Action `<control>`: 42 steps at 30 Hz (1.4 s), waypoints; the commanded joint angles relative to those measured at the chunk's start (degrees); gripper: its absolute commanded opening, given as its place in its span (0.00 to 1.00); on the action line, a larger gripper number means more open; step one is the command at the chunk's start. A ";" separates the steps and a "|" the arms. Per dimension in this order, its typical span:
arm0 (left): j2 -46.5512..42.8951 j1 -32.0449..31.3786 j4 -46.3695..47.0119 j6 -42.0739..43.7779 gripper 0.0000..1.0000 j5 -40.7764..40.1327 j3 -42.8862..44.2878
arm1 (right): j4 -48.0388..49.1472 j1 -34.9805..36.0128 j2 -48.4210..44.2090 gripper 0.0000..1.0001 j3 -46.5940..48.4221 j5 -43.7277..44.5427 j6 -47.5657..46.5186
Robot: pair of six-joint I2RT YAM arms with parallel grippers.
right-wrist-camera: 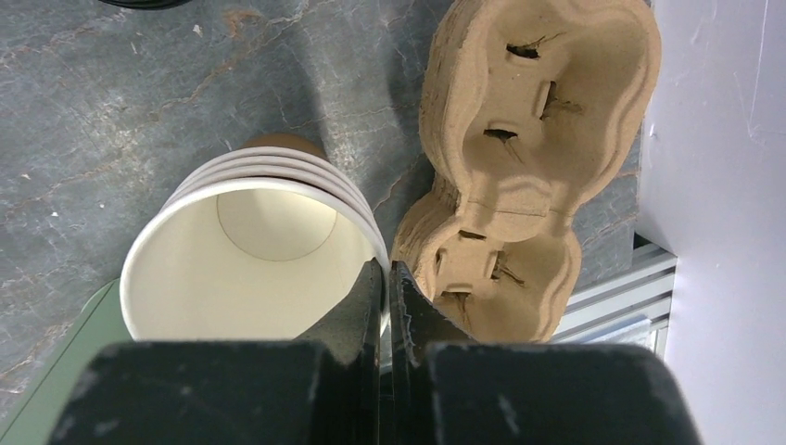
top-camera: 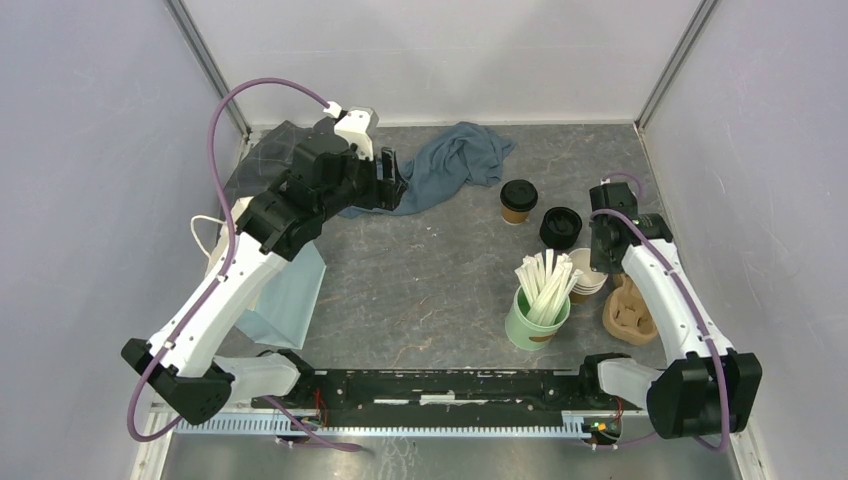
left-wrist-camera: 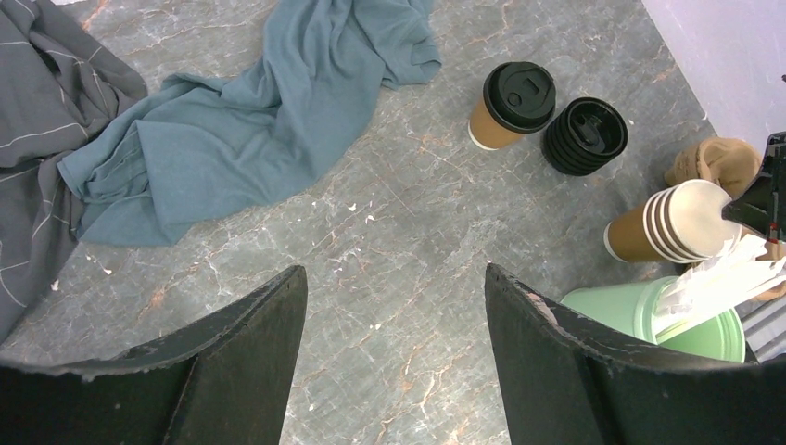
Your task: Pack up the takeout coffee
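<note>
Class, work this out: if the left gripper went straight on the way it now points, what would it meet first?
Probably the bare table, between the blue cloth and the lidded cup; depth is unclear.

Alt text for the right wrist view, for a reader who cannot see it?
The right gripper, fingers closed together, seems to pinch the near rim of a stack of lidless paper cups with cream insides. A brown moulded-pulp cup carrier lies empty beside it on the grey marbled table.
</note>
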 commanded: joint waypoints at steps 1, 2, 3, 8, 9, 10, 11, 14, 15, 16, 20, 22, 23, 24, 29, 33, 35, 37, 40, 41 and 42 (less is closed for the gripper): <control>-1.89 0.05 0.67 2.32 0.77 0.42 0.82 | -0.66 -0.69 -1.23 0.03 2.58 -0.75 1.80; -2.08 0.06 0.61 2.17 0.77 0.52 0.66 | -0.78 -0.83 -1.36 0.01 2.85 -1.14 2.11; -2.33 0.06 0.52 2.05 0.77 0.57 0.63 | -0.95 -1.00 -1.70 0.00 2.98 -1.56 2.36; -3.59 0.06 0.51 0.83 0.77 1.47 -0.50 | -0.91 -2.54 -3.26 0.00 4.05 -5.05 3.02; -3.67 0.06 0.39 0.40 0.77 1.75 -0.50 | -0.90 -2.95 -3.46 0.00 4.34 -5.89 2.95; -3.79 0.02 0.34 0.00 0.77 2.14 -0.51 | -1.04 -3.30 -3.62 0.00 4.48 -6.62 2.81; -3.91 0.06 0.30 -0.46 0.77 2.33 -0.52 | -1.10 -3.63 -3.85 0.00 4.76 -7.38 2.64; -4.34 0.06 0.67 -1.92 0.77 2.55 -0.65 | -0.83 -4.34 -4.63 0.00 4.66 -8.94 1.27; -4.42 0.06 0.84 -2.43 0.77 2.59 -0.63 | -0.70 -6.28 -4.69 0.00 4.45 -9.63 0.65; -4.39 0.06 0.85 -2.97 0.77 2.66 -0.44 | -0.36 -7.36 -4.75 0.00 4.16 -10.73 -0.23; -4.30 0.06 0.19 -6.61 0.77 3.67 0.67 | 1.08 -12.56 -4.05 0.00 3.27 -17.63 -3.01; -4.36 0.06 -0.18 -8.46 0.77 5.27 0.62 | 1.26 -14.14 -3.60 0.00 3.53 -19.78 -4.16; -4.23 0.06 -0.61 -9.51 0.77 5.54 0.58 | 0.95 -13.92 -3.26 0.00 4.26 -20.24 -4.18; -3.96 0.06 -1.72 -10.63 0.77 6.61 1.07 | 0.78 -13.89 -3.02 0.00 4.71 -22.00 -3.68; 1.05 0.04 -10.07 -12.91 0.76 14.40 6.90 | 1.80 -12.94 -2.36 0.00 2.84 -24.84 -3.44; 0.55 0.06 -14.56 -13.90 0.76 14.93 9.87 | 4.63 -12.96 -5.97 0.00 0.86 -21.65 -1.86; -0.43 -0.02 -15.70 -14.42 0.76 15.35 10.13 | 2.33 -12.91 -4.47 0.00 0.94 -21.26 -3.42; -1.41 0.06 -17.27 -14.95 0.76 15.60 10.59 | 4.16 -13.02 -6.23 0.00 0.80 -19.97 -2.27; -3.07 0.06 -18.89 -15.63 0.76 16.48 10.20 | 3.33 -13.15 -6.67 0.00 4.41 -17.99 -1.33; -3.57 0.06 -19.29 -15.81 0.76 16.65 10.01 | 2.73 -13.14 -6.56 0.00 5.97 -17.43 -1.09; -3.97 0.05 -19.61 -15.89 0.76 16.81 9.94 | 1.84 -13.17 -6.32 0.00 7.79 -17.06 -0.91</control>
